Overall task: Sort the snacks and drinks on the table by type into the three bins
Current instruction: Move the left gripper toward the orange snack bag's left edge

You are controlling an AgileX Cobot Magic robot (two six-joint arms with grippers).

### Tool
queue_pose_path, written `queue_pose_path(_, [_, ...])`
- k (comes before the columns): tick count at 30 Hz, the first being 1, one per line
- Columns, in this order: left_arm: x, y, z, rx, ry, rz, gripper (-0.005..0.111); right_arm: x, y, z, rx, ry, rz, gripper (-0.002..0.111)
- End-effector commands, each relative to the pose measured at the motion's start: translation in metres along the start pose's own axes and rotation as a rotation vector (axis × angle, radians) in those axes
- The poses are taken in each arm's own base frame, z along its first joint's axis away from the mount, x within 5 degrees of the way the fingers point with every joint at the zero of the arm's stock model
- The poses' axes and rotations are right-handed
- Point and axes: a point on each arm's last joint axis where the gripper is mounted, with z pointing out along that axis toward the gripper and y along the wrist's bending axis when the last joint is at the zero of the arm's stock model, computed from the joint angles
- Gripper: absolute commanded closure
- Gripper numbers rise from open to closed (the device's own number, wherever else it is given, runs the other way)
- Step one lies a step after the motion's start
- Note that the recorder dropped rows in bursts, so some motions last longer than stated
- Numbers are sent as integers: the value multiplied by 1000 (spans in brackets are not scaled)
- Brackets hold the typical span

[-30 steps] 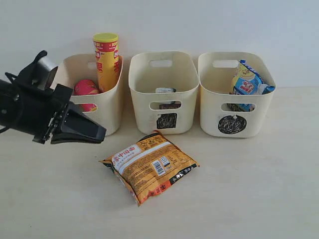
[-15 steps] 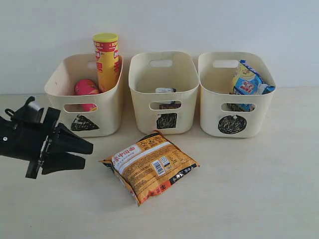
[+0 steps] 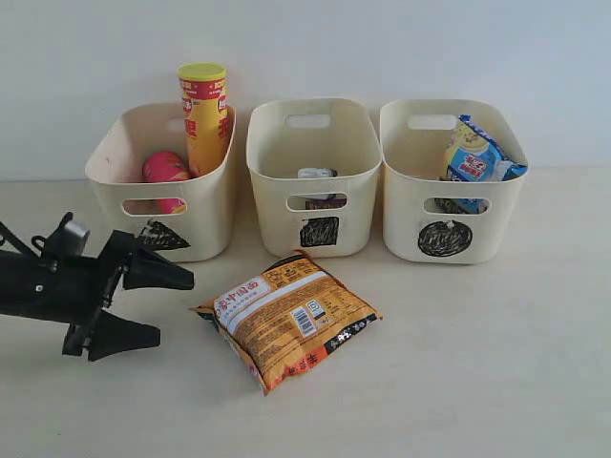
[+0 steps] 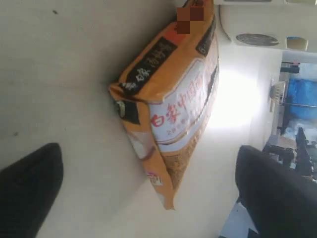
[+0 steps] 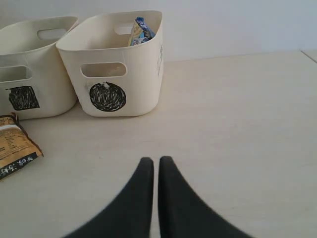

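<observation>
Exterior view: left gripper [image 3: 175,308] is hovering wide open, empty, beside orange bag [image 3: 286,320] lying flat on table [image 3: 458,382] (right gripper [image 5: 153,161] closed, empty). Bag is looking light, soft, slippery; pinching its near edge seems best.
</observation>
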Motion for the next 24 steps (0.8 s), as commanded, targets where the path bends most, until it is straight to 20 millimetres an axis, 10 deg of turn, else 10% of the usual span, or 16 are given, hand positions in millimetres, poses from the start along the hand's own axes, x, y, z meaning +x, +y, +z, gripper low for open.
queue_pose_path(1, [0, -5, 12, -15, -33, 58, 19, -2, 0, 0, 1, -18, -2, 108])
queue_pose_path(24, [4, -15, 89, -50, 64, 158, 16, -2, 0, 0, 1, -18, -2, 108])
